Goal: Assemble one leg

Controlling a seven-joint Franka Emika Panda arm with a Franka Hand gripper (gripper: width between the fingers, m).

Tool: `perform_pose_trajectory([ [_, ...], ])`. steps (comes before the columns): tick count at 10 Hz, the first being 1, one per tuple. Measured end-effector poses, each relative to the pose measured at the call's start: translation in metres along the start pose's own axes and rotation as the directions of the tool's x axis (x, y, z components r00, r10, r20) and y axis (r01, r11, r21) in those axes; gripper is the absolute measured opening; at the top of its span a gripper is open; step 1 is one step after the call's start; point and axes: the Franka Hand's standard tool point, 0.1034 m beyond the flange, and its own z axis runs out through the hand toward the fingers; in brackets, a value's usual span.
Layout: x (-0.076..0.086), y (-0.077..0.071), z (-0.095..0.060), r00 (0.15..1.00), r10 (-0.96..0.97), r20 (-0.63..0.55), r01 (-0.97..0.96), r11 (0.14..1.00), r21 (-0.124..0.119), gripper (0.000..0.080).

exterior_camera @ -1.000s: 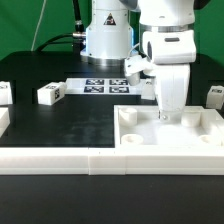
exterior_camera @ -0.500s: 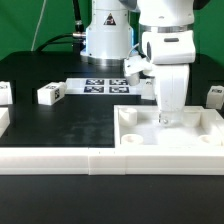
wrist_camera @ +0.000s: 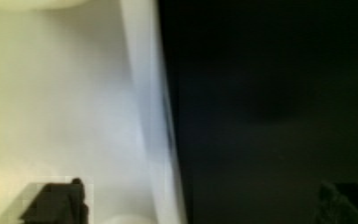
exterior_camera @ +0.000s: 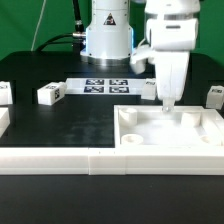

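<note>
The large white square top (exterior_camera: 168, 152) lies at the exterior view's front right, with corner holes showing. My gripper (exterior_camera: 167, 103) hangs just above its far part; in the wrist view (wrist_camera: 202, 205) the two dark fingertips (wrist_camera: 55, 203) stand wide apart with nothing between them, over the top's white edge and the black table. One leg (exterior_camera: 50, 94), a small white block with a tag, lies on the table at the left. Another leg (exterior_camera: 214, 96) lies at the far right and a third (exterior_camera: 4, 93) at the left edge.
The marker board (exterior_camera: 105, 85) lies behind the middle, in front of the arm's base (exterior_camera: 106, 40). A long white rail (exterior_camera: 60, 161) runs along the front edge. A small tagged part (exterior_camera: 147, 88) sits just behind the gripper.
My gripper has risen from down inside the top and shifted slightly to the exterior view's right. The legs and the top have not moved.
</note>
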Motion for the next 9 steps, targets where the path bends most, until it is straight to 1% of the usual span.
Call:
perform_pose_trajectory([
  [1, 0.008, -0.006, -0.013, 0.999, 0.047, 0.006, -0.047, 0.999, -0.008, 0.0648],
  [2, 0.016, -0.01, -0.022, 0.997, 0.078, 0.007, -0.078, 0.997, -0.016, 0.0648],
  [3, 0.024, -0.013, -0.027, 0.996, 0.09, 0.004, -0.09, 0.996, -0.025, 0.0648],
  [4, 0.027, -0.015, -0.026, 0.996, 0.095, 0.004, -0.095, 0.995, -0.024, 0.0648],
  [6, 0.026, -0.015, -0.026, 0.994, 0.114, 0.004, -0.114, 0.993, -0.022, 0.0648],
  [7, 0.026, -0.015, -0.026, 0.984, 0.18, 0.002, -0.18, 0.984, -0.021, 0.0648],
  [9, 0.025, -0.016, -0.024, 0.938, 0.346, -0.008, -0.346, 0.938, -0.021, 0.0648],
])
